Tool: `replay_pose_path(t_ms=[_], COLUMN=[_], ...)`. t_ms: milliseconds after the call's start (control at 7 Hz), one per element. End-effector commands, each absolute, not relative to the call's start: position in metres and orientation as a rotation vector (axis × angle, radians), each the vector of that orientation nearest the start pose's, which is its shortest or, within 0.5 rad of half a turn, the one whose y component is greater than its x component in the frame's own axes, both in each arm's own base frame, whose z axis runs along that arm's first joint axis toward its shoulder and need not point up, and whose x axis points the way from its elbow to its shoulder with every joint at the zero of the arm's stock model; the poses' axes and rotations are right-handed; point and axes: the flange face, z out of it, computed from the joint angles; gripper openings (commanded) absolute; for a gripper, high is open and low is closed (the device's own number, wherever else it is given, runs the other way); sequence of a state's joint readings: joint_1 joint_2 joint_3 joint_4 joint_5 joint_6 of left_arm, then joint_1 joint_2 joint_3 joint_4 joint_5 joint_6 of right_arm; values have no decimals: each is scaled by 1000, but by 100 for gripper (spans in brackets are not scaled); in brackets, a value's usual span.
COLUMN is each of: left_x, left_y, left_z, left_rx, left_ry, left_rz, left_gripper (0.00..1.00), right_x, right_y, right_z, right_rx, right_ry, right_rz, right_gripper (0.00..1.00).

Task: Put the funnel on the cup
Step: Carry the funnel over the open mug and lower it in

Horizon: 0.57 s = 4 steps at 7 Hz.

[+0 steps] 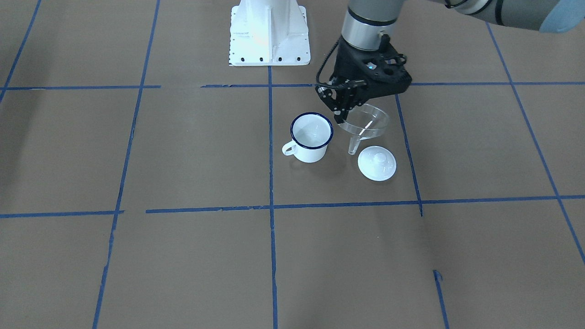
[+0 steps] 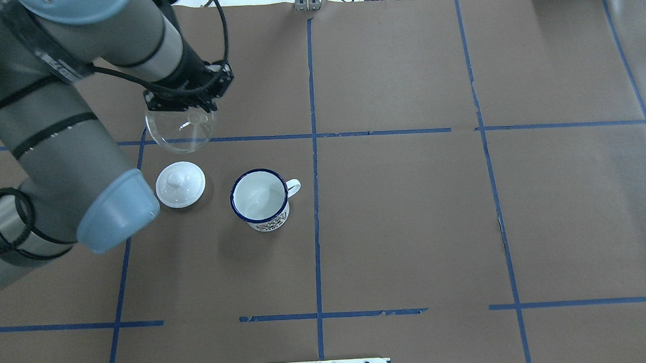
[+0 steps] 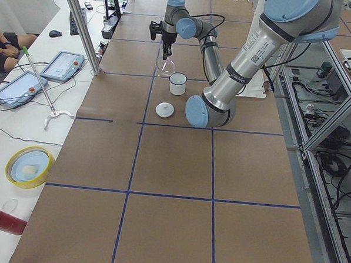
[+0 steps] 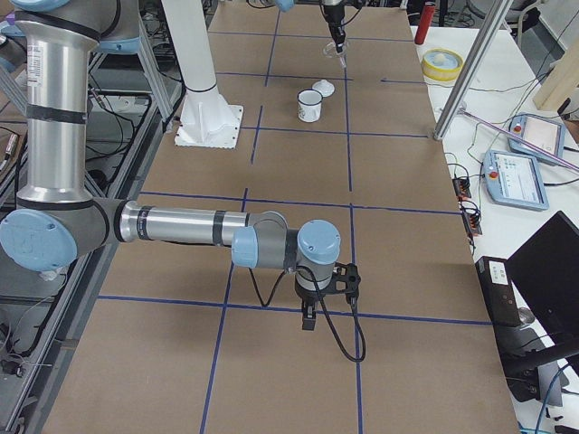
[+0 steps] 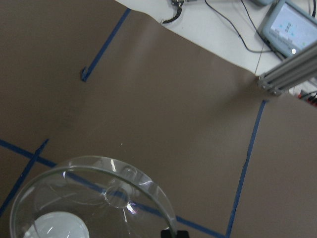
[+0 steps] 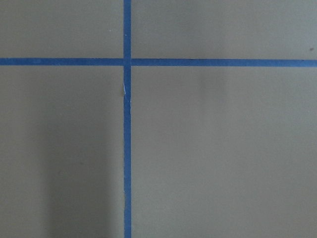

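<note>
The clear funnel (image 1: 365,123) hangs above the table with its spout pointing down. My left gripper (image 1: 340,116) is shut on its rim. The funnel also shows in the overhead view (image 2: 182,132) and fills the bottom of the left wrist view (image 5: 94,198). The white mug with a dark blue rim (image 1: 311,136) stands upright and empty on the brown paper, a short way to the side of the funnel (image 2: 261,198). My right gripper (image 4: 308,324) hangs low over the table far from both; I cannot tell whether it is open or shut.
A round white knobbed lid (image 1: 376,163) lies on the table just below the funnel, beside the mug (image 2: 180,184). The white robot base (image 1: 269,32) stands behind. A yellow bowl (image 3: 27,166) and tablets lie on the side bench.
</note>
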<state>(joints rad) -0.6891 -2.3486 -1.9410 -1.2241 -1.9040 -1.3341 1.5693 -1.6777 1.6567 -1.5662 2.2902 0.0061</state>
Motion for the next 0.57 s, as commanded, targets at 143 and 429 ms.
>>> replay_pose_path(t_ms=[143, 429], left_x=[484, 494], left_y=[-415, -413], left_z=[82, 88], left_rx=[81, 87], left_ry=[748, 730], left_rz=[-194, -166], left_gripper=[0, 0], right_x=[67, 67], right_y=[-445, -446], right_z=[670, 669], right_rx=[-19, -17], right_ry=[-719, -719], right_rz=[10, 10], right_gripper=[100, 100])
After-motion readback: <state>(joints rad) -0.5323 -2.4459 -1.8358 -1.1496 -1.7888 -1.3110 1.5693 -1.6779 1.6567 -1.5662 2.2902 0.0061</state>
